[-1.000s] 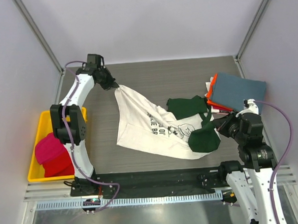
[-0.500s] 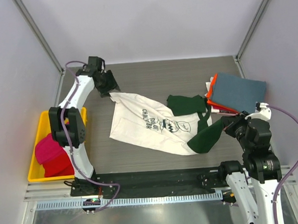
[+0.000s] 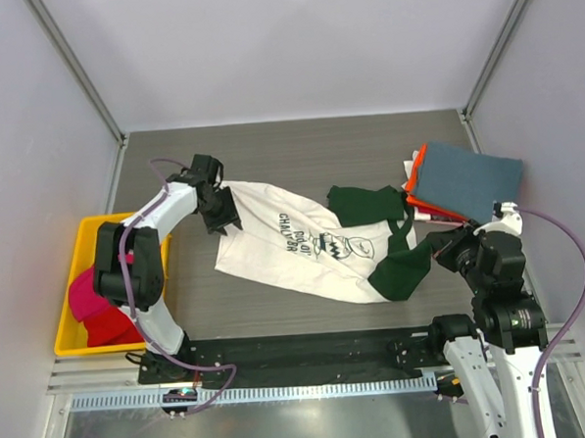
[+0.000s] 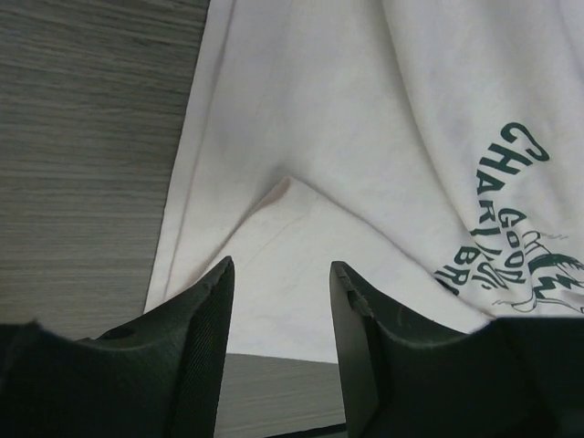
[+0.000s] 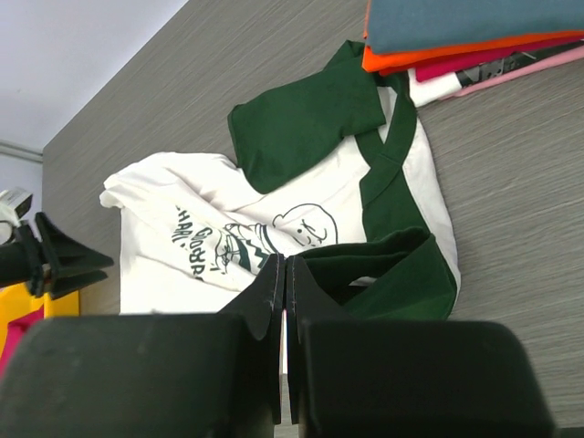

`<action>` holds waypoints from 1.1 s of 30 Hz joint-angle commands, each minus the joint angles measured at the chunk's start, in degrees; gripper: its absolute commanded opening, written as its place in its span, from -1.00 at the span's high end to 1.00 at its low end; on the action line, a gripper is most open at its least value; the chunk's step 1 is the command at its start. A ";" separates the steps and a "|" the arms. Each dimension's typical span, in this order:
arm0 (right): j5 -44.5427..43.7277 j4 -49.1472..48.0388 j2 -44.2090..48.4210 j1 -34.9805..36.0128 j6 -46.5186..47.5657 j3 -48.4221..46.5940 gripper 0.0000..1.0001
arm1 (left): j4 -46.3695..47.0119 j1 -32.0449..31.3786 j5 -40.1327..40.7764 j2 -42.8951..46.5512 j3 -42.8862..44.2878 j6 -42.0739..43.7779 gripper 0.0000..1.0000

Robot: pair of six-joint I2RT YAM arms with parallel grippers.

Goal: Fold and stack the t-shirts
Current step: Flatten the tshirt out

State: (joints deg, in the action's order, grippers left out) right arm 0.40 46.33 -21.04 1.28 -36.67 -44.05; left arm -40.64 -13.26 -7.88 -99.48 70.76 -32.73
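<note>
Print (image 4: 522, 228) on cream t-shirt (image 4: 310, 128) reads, perhaps, "CHARL…"

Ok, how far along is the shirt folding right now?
Done: a folded stack, slate-blue on top, sits far right. In hand: the cream shirt lies spread, unfolded; the left fingers hang open over its edge, the right fingers are shut at its green sleeve. Left: folding and stacking it, then the red shirt in the yellow bin.
</note>
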 commanded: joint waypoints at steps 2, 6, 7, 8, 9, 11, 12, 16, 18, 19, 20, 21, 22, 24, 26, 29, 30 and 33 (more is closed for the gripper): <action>2.93 -2.56 -0.94 -0.22 -0.34 -0.25 0.98 | 4.69 -0.81 1.90 -2.82 1.57 -0.32 0.10; 3.29 -2.64 -0.94 -0.22 -0.16 0.20 0.97 | 5.05 -2.03 3.30 -4.58 2.71 -0.14 0.10; 3.37 -2.64 -1.02 -0.22 -0.07 0.28 0.97 | 5.05 -2.30 3.48 -5.54 3.06 0.03 0.11; 3.46 -2.73 -0.94 -0.22 -0.16 0.54 0.97 | 5.05 -2.56 3.83 -5.98 3.33 0.12 0.11; 3.46 -2.82 -0.94 -0.14 -0.07 0.63 0.97 | 5.05 -3.00 4.10 -6.33 3.42 0.04 0.12; 3.64 -2.91 -0.85 -0.22 -0.16 0.81 0.97 | 5.22 -3.35 4.54 -7.74 4.03 -0.05 0.12; 3.73 -2.99 -0.93 -0.14 -0.16 0.90 0.97 | 5.05 -3.53 4.71 -8.18 4.21 -0.05 0.12; 3.73 -2.91 -0.94 -0.22 0.28 0.81 0.97 | 5.05 -3.88 5.33 -9.50 5.35 -0.14 0.20; 3.73 -2.91 -0.94 -0.22 0.28 0.72 0.97 | 4.96 -3.88 5.86 -10.12 5.44 -0.32 0.36; 3.64 -2.99 -0.85 -0.22 0.28 0.72 0.97 | 4.79 -3.97 5.94 -10.12 5.09 -0.40 0.50; 3.55 -2.91 -0.93 -0.22 0.19 0.81 0.97 | 4.78 -3.97 6.38 -9.94 4.83 -0.58 0.56; 3.55 -2.91 -0.85 -0.22 0.10 0.90 0.97 | 4.78 -4.14 6.47 -9.42 4.22 -0.67 0.62; 3.55 -2.91 -0.93 -0.22 -0.07 0.81 0.97 | 4.78 -4.23 6.82 -9.07 3.95 -0.67 0.74; 3.38 -2.99 -0.94 -0.22 -0.07 0.90 0.97 | 4.78 -4.32 7.44 -8.10 3.42 -0.67 0.86; 3.02 -3.08 -1.55 -0.22 0.01 0.81 0.97 | 4.17 -4.23 7.35 -6.52 2.72 -0.67 0.99; 2.85 -3.78 -3.30 -0.22 0.10 0.64 0.97 | 3.03 -4.32 10.07 -3.97 2.28 -0.84 0.99; 3.11 -4.22 -4.18 -0.22 0.19 0.55 0.98 | 2.50 -4.32 11.12 -3.36 2.28 -0.93 0.99; 3.64 -5.63 -7.86 -0.22 0.28 -0.42 0.98 | 0.75 -4.32 12.79 -0.11 2.62 -1.19 0.99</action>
State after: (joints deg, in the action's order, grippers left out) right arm 3.20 44.42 -25.52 1.28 -36.62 -42.96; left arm -38.54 -17.54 1.10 -104.99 72.90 -33.43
